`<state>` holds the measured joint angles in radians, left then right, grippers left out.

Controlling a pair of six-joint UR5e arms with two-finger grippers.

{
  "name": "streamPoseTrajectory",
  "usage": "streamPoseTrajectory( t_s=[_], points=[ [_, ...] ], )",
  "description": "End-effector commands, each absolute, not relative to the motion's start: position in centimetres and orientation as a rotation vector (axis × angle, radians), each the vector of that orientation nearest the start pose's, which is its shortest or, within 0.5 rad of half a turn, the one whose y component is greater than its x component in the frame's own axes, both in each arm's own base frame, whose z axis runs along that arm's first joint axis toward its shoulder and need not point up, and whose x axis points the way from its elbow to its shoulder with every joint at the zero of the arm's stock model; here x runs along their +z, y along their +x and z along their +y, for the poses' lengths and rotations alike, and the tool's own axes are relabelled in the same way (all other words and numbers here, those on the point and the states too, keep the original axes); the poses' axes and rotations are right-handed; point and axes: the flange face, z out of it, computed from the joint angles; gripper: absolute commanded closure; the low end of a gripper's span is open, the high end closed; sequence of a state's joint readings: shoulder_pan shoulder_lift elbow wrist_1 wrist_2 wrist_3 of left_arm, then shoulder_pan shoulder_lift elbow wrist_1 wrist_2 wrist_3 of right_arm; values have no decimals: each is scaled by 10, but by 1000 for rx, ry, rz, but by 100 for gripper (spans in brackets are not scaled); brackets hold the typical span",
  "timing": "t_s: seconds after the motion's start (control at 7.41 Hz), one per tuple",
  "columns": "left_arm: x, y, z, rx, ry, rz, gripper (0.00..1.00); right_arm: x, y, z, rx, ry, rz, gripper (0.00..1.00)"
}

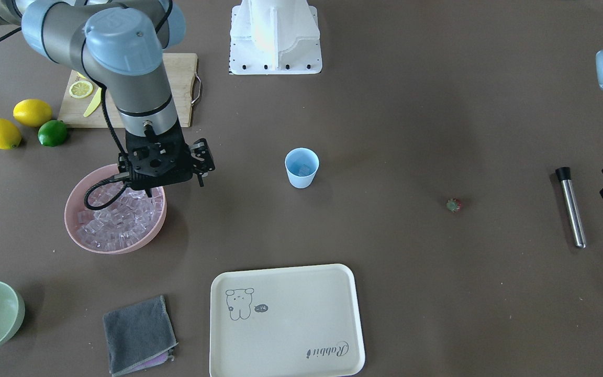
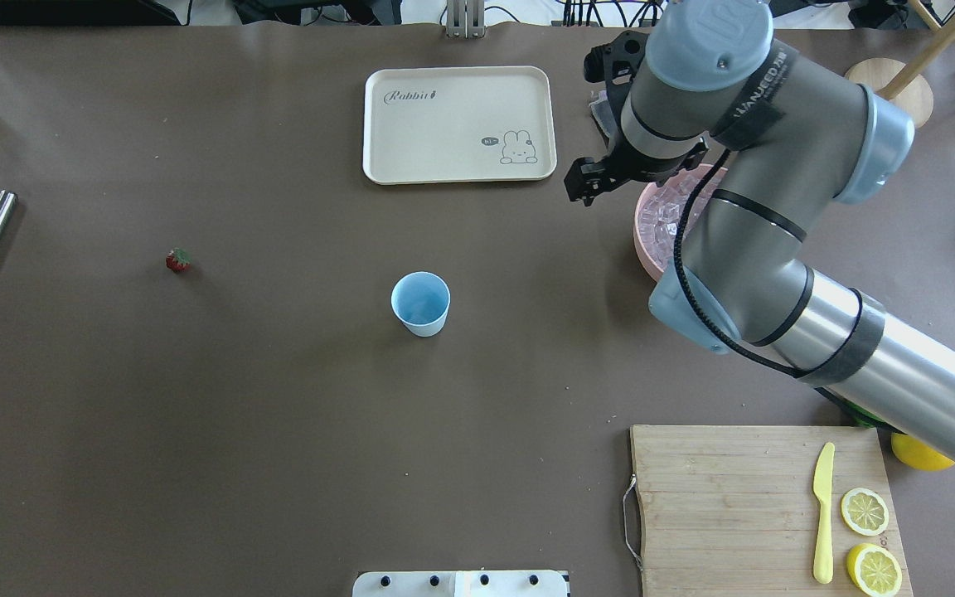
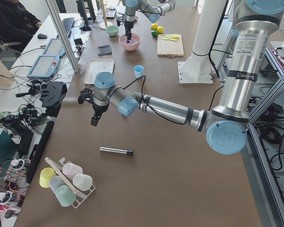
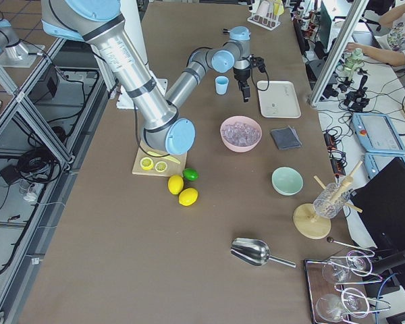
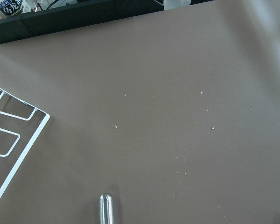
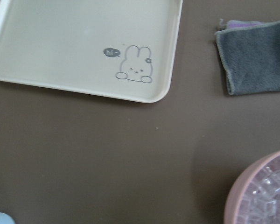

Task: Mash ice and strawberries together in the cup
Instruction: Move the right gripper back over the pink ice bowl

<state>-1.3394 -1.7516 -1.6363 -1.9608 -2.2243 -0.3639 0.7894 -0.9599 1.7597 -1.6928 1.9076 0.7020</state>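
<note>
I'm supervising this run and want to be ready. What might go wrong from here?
The cup stands free and unheld; pressing the metal rod in may tip it. The strawberry is tiny and lies loose, so a pinch may miss or roll it. Ice from the pink bowl may slip from the right tool.

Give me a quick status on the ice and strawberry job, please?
Right tool above pink bowl of ice, open and empty. Left tool by metal rod, empty, whether open or closed unclear. Cup holds some ice; strawberry on table, apart. Nothing between bowl and cup.

Cream tray (image 1: 291,314), grey cloth (image 1: 136,332), steel rod (image 1: 572,209).
</note>
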Motion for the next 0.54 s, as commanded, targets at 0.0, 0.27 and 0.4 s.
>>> streamPoseTrajectory(
  t_s=[0.0, 0.27, 0.4],
  points=[
    [490, 66, -583, 95, 415, 786, 3, 293, -360, -541, -312, 302, -634, 2],
    [493, 78, -584, 111, 403, 788, 3, 323, -381, -548, -344, 278, -572, 3],
    [493, 78, -585, 113, 404, 788, 3, 332, -374, -554, -461, 353, -561, 4]
  ],
)
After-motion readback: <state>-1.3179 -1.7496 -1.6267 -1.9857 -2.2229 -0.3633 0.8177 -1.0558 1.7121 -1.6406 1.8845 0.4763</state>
